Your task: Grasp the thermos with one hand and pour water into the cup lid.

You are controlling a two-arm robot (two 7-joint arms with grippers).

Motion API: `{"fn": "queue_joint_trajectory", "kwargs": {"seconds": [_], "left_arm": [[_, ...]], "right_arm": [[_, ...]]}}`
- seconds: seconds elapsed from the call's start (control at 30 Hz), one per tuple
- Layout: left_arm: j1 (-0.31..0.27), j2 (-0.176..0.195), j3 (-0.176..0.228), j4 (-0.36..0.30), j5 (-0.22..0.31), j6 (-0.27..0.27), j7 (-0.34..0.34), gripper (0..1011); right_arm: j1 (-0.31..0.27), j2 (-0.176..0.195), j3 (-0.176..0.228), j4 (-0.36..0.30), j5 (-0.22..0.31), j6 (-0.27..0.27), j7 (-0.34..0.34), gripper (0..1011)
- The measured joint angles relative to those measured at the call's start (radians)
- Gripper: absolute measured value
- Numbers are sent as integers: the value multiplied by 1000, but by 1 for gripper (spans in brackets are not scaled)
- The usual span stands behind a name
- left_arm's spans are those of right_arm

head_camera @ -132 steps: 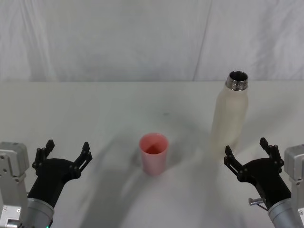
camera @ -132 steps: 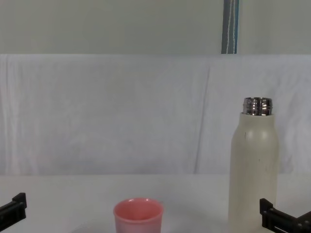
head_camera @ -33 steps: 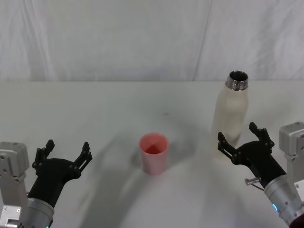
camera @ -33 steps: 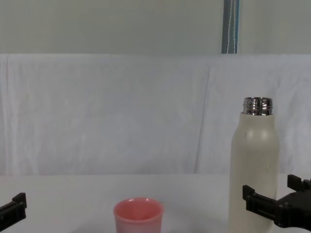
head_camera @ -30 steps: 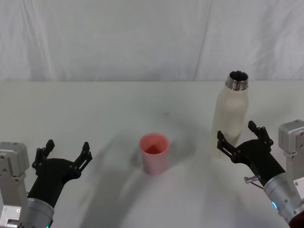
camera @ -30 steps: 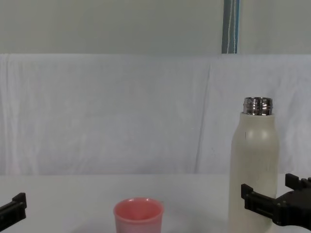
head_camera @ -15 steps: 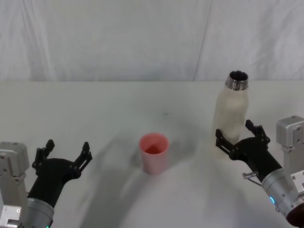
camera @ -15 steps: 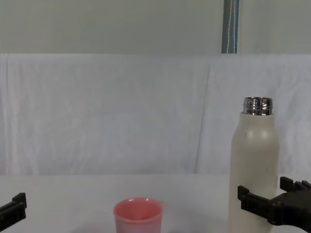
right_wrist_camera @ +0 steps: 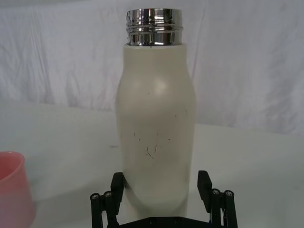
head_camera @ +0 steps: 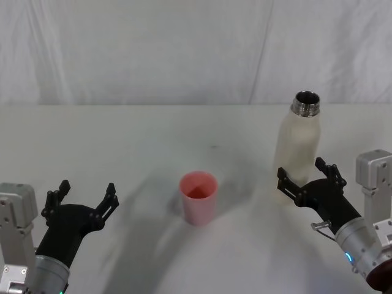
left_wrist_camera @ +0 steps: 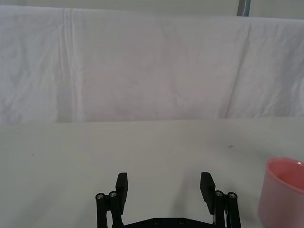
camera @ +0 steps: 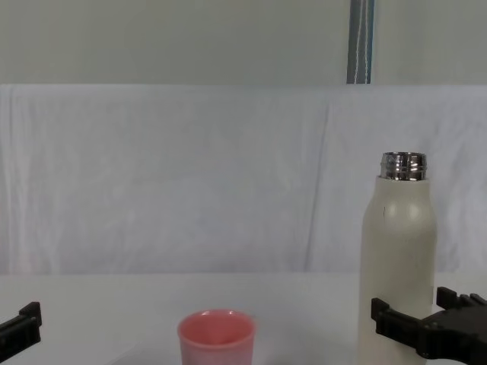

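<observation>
The cream-white thermos (head_camera: 297,150) (right_wrist_camera: 156,124) (camera: 398,271) stands upright on the right of the table, its steel neck uncapped. My right gripper (head_camera: 304,176) (right_wrist_camera: 161,191) (camera: 415,319) is open, with its fingers on either side of the thermos's lower body and a gap only on the right. The pink cup lid (head_camera: 198,197) (camera: 217,337) (left_wrist_camera: 284,192) (right_wrist_camera: 14,194) stands upright at the table's middle, left of the thermos. Near the front left my left gripper (head_camera: 83,196) (left_wrist_camera: 164,185) rests open and holds nothing.
A white cloth hangs as a backdrop (camera: 190,175) behind the table. Free room lies between the cup lid and the thermos and all along the table's left side.
My right gripper has moved forward and slightly left, from the front right until its open fingers straddle the thermos's lower body. The left arm, cup lid and thermos have stayed put.
</observation>
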Motion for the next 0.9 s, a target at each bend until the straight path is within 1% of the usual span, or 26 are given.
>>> {"fn": "queue_joint_trajectory", "kwargs": {"seconds": [0.37, 0.9], "left_arm": [[0, 0, 0, 0, 0, 0, 0, 1001], [0, 0, 0, 0, 0, 0, 0, 1001]], "right_arm": [[36, -8, -13, 44, 4, -2, 1, 1001], [96, -14, -15, 122, 7, -24, 6, 1001]]}}
